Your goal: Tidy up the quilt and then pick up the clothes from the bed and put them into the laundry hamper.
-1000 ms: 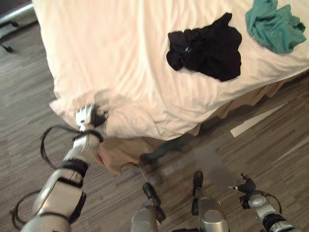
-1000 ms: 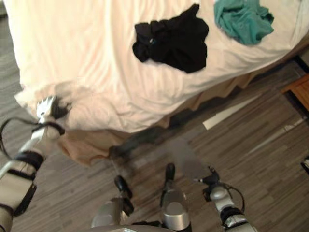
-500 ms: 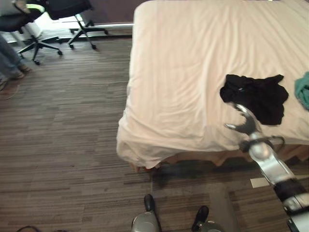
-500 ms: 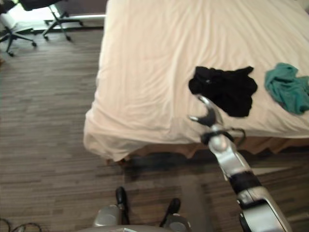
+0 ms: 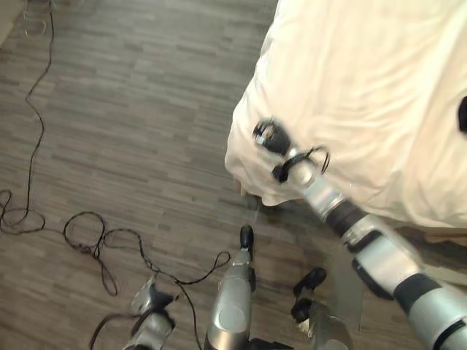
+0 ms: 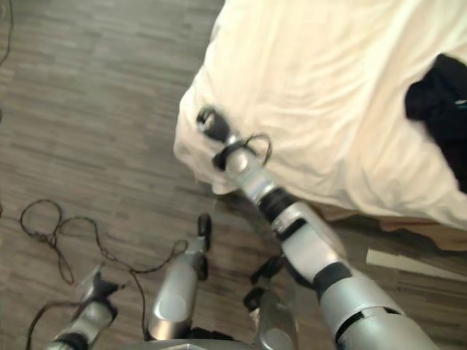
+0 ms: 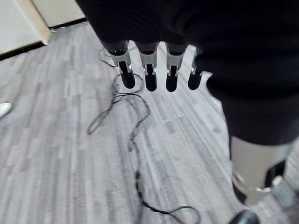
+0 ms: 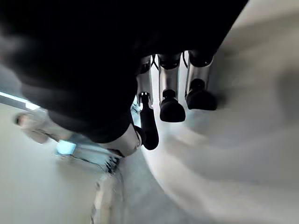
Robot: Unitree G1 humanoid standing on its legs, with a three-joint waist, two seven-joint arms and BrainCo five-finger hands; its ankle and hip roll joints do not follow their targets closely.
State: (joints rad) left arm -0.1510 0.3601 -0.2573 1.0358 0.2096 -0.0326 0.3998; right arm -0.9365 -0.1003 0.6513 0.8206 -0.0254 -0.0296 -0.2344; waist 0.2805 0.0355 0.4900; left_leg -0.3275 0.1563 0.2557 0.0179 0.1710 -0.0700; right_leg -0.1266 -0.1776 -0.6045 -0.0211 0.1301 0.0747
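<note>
- At centre frame in the left eye view, my right hand sits on the lower left corner of the quilt, where the cloth drapes over the bed's corner toward the floor.
- Right hand state: in the right wrist view the fingers point down, lightly bent, with their dark tips against or just above the pale quilt surface. No fold of cloth is visibly pinched between fingers and thumb; I read the hand as closing and holding nothing.
- My left hand hangs low at the bottom left of the left eye view, above the floor. In the left wrist view its fingers extend straight in a row and carry nothing.
- The black clothes lie on the quilt at the right edge of the right eye view, well apart from my right hand. In the left eye view a dark sliver of them shows at the right edge.
- Change from half a second ago: the camera has swung left, so the bed now occupies the upper right. My right hand was then raised just beside the black clothes; it is now at the quilt's corner, away from them.
</note>
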